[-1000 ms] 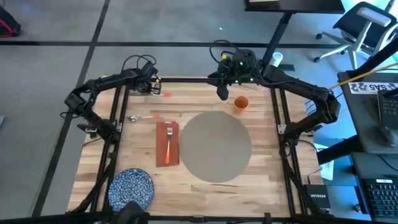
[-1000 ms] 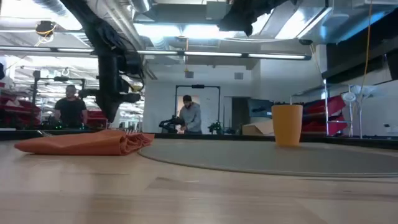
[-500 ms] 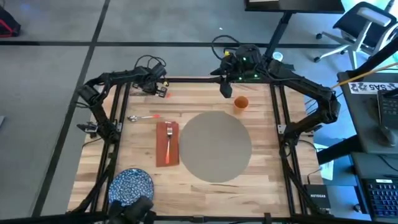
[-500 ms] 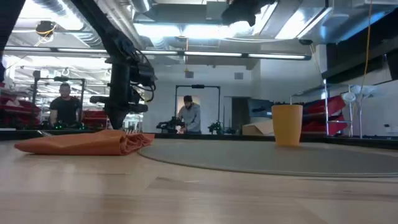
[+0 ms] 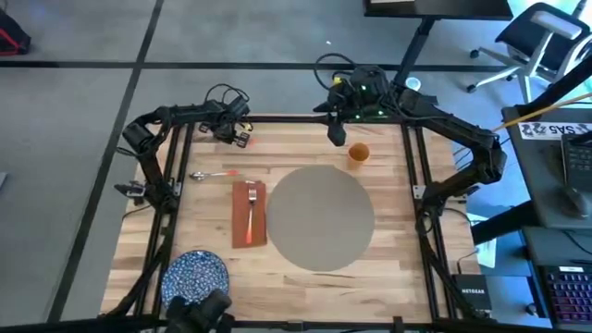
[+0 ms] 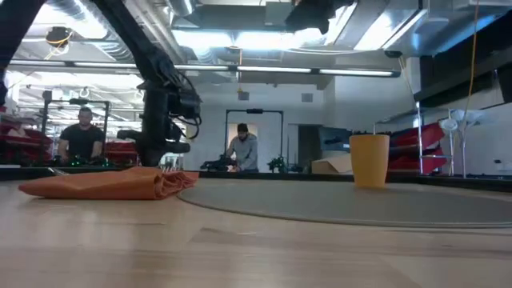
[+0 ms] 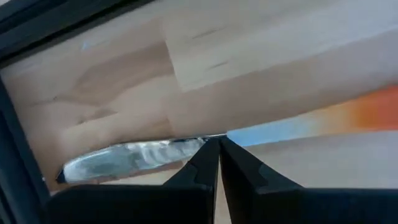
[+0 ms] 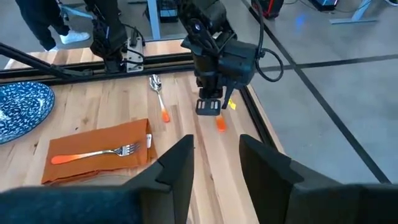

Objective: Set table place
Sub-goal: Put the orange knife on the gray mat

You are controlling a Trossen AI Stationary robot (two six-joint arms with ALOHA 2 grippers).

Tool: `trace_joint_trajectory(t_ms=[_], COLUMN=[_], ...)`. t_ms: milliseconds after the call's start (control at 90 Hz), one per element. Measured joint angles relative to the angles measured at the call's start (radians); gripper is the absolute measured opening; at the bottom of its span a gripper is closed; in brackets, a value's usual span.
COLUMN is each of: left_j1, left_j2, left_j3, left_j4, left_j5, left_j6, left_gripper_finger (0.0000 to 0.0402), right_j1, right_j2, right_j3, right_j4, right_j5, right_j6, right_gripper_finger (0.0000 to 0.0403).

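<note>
Scanning the light wooden plank table, we find the round grey-beige placemat central. Left gripper, fingers clenched together, sits far-left; right gripper, fingers parted, empty, hangs beyond the placemat.

Open-plan lab or office; office chair, keyboard, ceiling ducts.

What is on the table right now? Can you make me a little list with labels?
table: light wood planks with black rails
placemat: big round grey mat, nothing on it
napkin: rust-red, left of the placemat
fork: orange handle, lying on the napkin
spoon: orange handle, beyond the napkin
cup: orange, by the placemat's far edge
plate: blue speckled, near left corner
left gripper: far left edge, jaws shut
right gripper: far edge beside the cup, jaws open
</note>
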Motion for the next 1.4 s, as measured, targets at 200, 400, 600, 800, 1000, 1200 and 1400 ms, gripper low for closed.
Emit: trace_joint_trajectory(t_ms=[200, 400, 600, 800, 1000, 1200, 1400], left_j1=[-0.002, -0.026, -0.058, -0.052, -0.042, -0.047, -0.087], left_j2=[0.011, 0.013, 0.013, 0.013, 0.013, 0.046, 0.083], left_j3=[0.021, 0.053, 0.056, 0.056, 0.056, 0.056, 0.062], left_j4=[0.017, 0.052, 0.072, 0.069, 0.097, 0.11, 0.112], left_j5=[0.022, 0.043, 0.047, 0.009, 0.007, 0.035, 0.047], left_j6=[0.002, 0.024, 0.023, 0.019, 0.019, 0.019, 0.003], left_gripper_finger=[0.0, 0.0, 0.0, 0.0, 0.0, 0.0, 0.0], right_j1=[0.0, 0.0, 0.0, 0.0, 0.0, 0.0, 0.0], right_j2=[0.0, 0.0, 0.0, 0.0, 0.0, 0.0, -0.005], right_j3=[0.0, -0.001, -0.001, -0.001, -0.001, -0.001, -0.001], right_j4=[-0.002, -0.001, -0.001, -0.009, -0.022, -0.029, -0.032], right_j5=[0.0, 0.0, 0.0, -0.001, -0.001, -0.003, -0.003], right_j6=[0.0, -0.003, -0.003, -0.003, -0.003, -0.003, -0.003], right_gripper_finger=[0.0115, 0.0115, 0.0115, 0.0115, 0.0115, 0.0115, 0.0115])
